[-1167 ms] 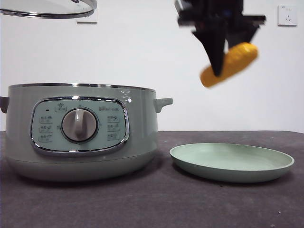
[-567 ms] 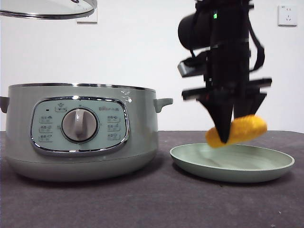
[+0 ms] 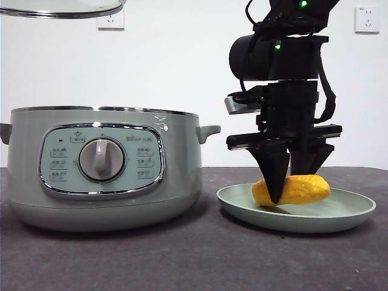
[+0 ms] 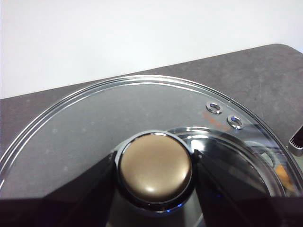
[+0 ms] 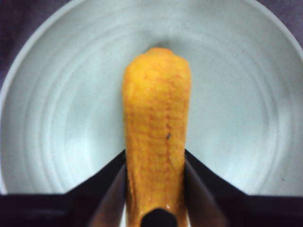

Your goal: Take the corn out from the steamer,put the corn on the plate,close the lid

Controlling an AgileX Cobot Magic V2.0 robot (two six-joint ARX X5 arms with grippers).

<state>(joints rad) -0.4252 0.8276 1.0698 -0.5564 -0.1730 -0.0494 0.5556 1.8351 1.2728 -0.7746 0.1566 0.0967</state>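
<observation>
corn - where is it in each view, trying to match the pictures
Front view: the corn lies in the plate, right of the steamer, with the right hand around it.
Left wrist view: corn not clearly in it; the left hand holds the lid by its knob.
Right wrist view: corn at centre, between the jaws, over the plate.
Shared landmark: the plate, in the front and right wrist views.

steamer [image 3: 103, 170]: smooth satin sage-green body, polished chrome rim and chrome trim round the panel, brushed metallic dial. lid [image 4: 142, 123]: clear glass, chrome edge, glossy knob. plate [image 3: 339, 219]: smooth, soft sheen, faint concentric rings in the right wrist view. corn [image 5: 156, 127]: matt orange-yellow, finely bumpy rows. right gripper [image 3: 294, 182]: matt black jaws. surface [image 3: 194, 260]: dark, matt, slightly speckled.
</observation>
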